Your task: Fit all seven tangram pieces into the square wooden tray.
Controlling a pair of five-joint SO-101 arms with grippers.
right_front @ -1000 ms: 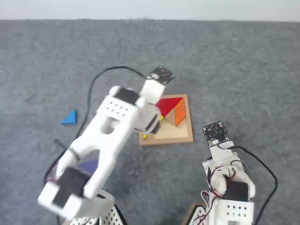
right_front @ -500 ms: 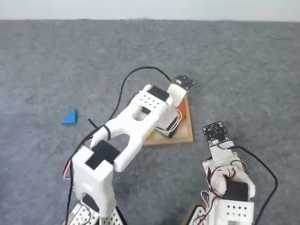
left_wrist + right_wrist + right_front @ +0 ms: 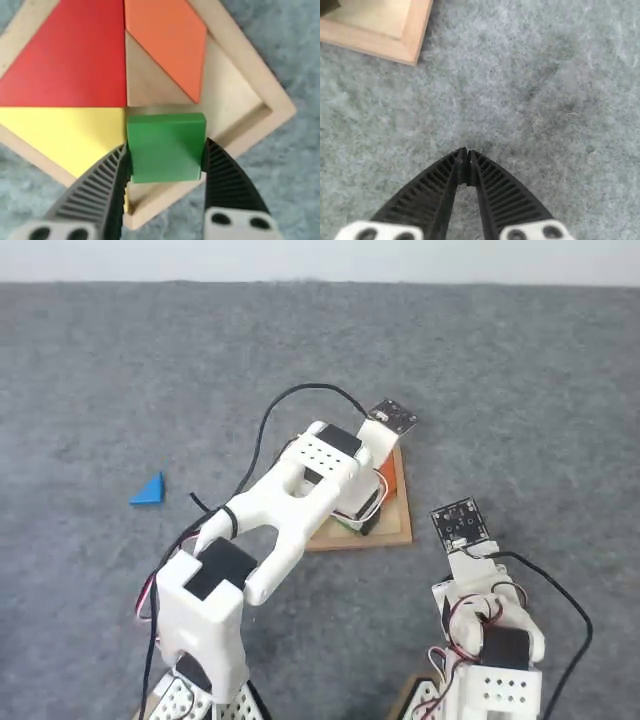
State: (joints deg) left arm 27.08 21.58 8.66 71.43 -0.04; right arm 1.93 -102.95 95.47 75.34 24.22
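High view: the left arm has swung over the tray and stopped; the blue triangle lies well apart.
Left wrist: left fingers clamp the green square beside the yellow piece, so placement looks near.
Right wrist: right fingers are closed and empty over the bench.

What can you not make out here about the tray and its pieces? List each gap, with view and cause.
1. High view: the left arm covers most of the tray, hiding its pieces.
2. Left wrist view: the red triangle and orange piece are cut off by the picture's edge.
3. Left wrist view: whether the green square touches the tray floor cannot be told.
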